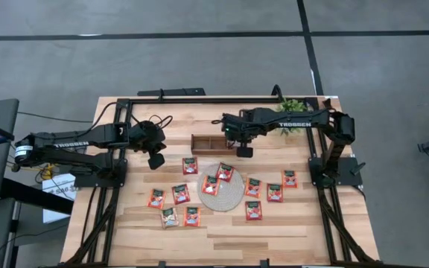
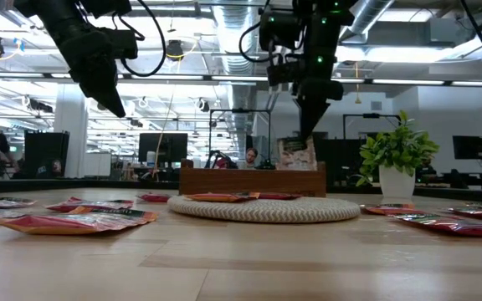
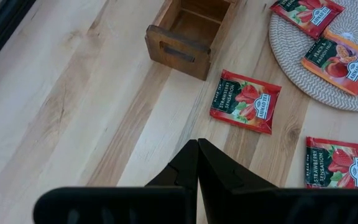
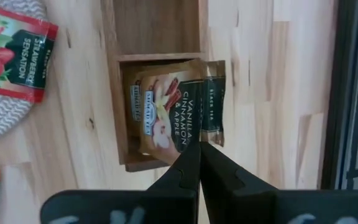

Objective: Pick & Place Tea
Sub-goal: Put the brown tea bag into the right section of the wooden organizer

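Nearest the lens in the right wrist view, the right claw (image 4: 199,155) is pinched shut on the edge of a pale, flat square tea sachet with a dark green band (image 4: 174,112), which hangs over the end compartment of the brown wooden three-compartment tray (image 4: 114,93). By my reading this is not the first sachet going in, though the other compartments look bare. About a dozen red-orange sachets (image 1: 180,193) lie scattered outward, two on the round grey-beige woven mat (image 1: 233,195). The left claw (image 1: 156,160) waits closed and empty beside the tray. The pale plank worktop (image 1: 289,231) carries a small potted plant (image 2: 397,159); beyond is an open office with people.
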Available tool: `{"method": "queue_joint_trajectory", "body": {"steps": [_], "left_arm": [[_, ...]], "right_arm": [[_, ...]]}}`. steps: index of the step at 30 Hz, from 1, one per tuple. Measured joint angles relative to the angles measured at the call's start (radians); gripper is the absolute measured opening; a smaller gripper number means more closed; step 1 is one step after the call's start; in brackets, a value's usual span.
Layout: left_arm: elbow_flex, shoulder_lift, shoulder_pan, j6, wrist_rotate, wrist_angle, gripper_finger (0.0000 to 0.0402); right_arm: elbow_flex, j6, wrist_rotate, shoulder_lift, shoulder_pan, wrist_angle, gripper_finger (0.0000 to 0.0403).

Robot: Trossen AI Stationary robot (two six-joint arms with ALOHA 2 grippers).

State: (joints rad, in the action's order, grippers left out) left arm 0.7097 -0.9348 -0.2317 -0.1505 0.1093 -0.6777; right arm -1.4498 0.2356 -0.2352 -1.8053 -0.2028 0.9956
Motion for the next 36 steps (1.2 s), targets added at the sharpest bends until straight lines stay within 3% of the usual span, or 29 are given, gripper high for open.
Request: {"method": "queue_joint_trajectory", "body": {"steps": [28,36], "left_arm": [[0.0,0.0,0.0,0.0,0.0,0.0,0.0],[0.0,0.0,0.0,0.0,0.0,0.0,0.0]], "right_arm": [[0.053,0.009,0.001,0.0,-0.009,-0.063,0.0],[0.053,0.009,0.001,0.0,-0.009,-0.081,0.0038]]}}
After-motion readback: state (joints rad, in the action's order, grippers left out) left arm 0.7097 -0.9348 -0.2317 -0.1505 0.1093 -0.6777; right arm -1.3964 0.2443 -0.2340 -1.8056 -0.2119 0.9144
